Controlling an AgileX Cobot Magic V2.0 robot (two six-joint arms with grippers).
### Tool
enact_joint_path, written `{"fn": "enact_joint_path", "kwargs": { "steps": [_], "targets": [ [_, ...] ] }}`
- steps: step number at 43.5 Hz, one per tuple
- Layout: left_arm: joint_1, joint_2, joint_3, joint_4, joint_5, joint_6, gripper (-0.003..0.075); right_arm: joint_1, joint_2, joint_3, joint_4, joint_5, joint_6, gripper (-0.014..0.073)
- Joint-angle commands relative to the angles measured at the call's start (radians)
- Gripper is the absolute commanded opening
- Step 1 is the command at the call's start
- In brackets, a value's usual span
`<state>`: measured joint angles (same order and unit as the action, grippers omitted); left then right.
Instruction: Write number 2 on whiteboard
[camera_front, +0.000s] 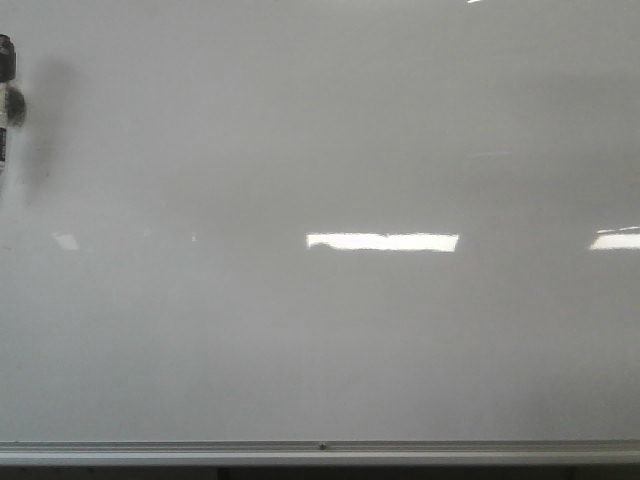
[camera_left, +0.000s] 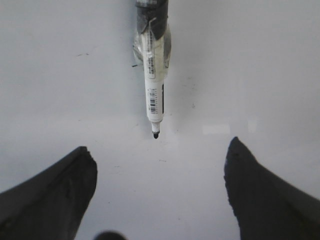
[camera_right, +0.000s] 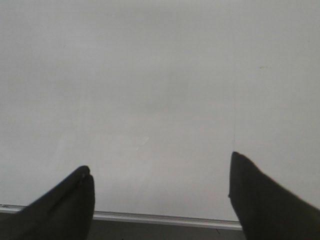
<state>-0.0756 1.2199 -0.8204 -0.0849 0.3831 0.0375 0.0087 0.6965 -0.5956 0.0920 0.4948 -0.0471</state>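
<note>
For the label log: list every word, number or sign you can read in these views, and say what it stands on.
Nothing can be read.
Marker: its white barrel carries a barcode and small black print, too small and blurred to read.
Whiteboard: no digit or writing on it, only light reflections and a few faint specks.
Bottom rail: no text visible.

An office, classroom or lab, which one I cannot tell: a big glossy whiteboard (camera_front: 330, 330) with a silver rail (camera_front: 320, 452), ceiling-light reflections (camera_front: 382, 241), and a marker (camera_left: 155, 102).
</note>
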Motion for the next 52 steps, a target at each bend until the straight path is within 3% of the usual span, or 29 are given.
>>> {"fn": "enact_joint_path", "kwargs": {
  "steps": [1, 28, 52],
  "targets": [
    [-0.008, 0.041, -0.060, -0.016, -0.091, 0.000, 0.0512, -0.003, 0.002, -0.035, -0.004, -0.068, -0.007, 0.0580],
    [-0.008, 0.265, -0.189, -0.037, -0.173, 0.000, 0.0507, -0.003, 0.002, -0.035, -0.004, -0.072, -0.007, 0.0580],
    [-0.008, 0.330, -0.207, -0.037, -0.147, 0.000, 0.0318, -0.003, 0.002, -0.035, -0.004, -0.073, -0.007, 0.0580]
  ]
}}
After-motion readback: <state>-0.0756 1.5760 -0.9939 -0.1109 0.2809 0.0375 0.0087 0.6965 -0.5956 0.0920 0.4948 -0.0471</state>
